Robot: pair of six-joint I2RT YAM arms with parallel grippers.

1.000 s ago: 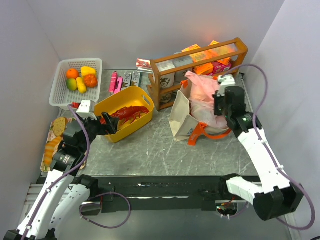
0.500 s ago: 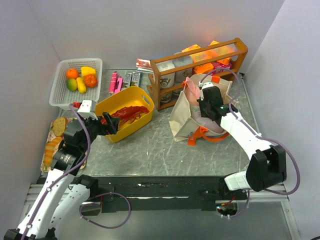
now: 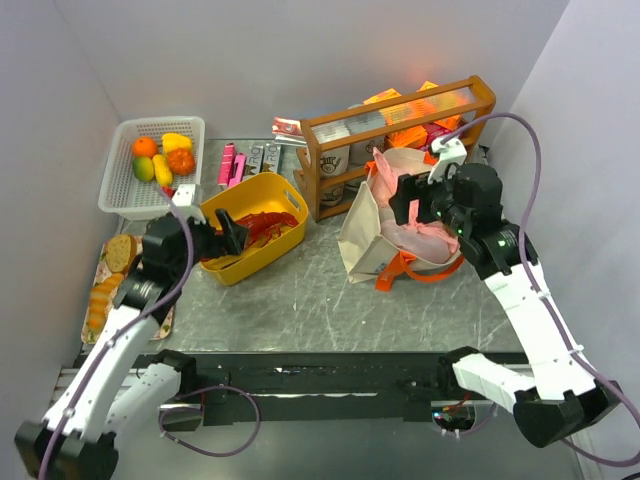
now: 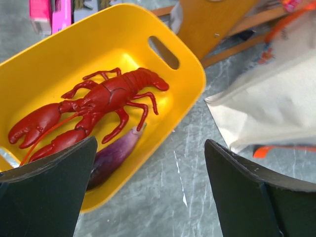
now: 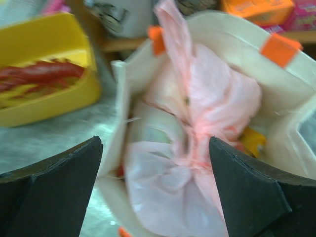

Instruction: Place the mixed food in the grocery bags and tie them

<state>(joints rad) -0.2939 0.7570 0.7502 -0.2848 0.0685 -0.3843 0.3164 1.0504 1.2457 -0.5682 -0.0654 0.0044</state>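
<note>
The cream canvas tote stands open right of centre, and the knotted pink plastic bag lies inside it. My right gripper hovers just above the tote's mouth, open and holding nothing. The right wrist view looks down on the pink bag between the open right gripper, with something yellow beside the bag. My left gripper is open over the yellow tub. In the left wrist view a purple vegetable lies in the tub under a red lobster, partly behind the gripper's left finger.
A white mesh basket at the back left holds an orange, yellow fruit and a green one. A wooden rack with boxes stands behind the tote. Pink packets lie at the back. Bread sits at the left edge.
My right gripper carried the pink bag down into the tote, opened and drew back above it. My left gripper shifted only slightly, still over the yellow tub.
</note>
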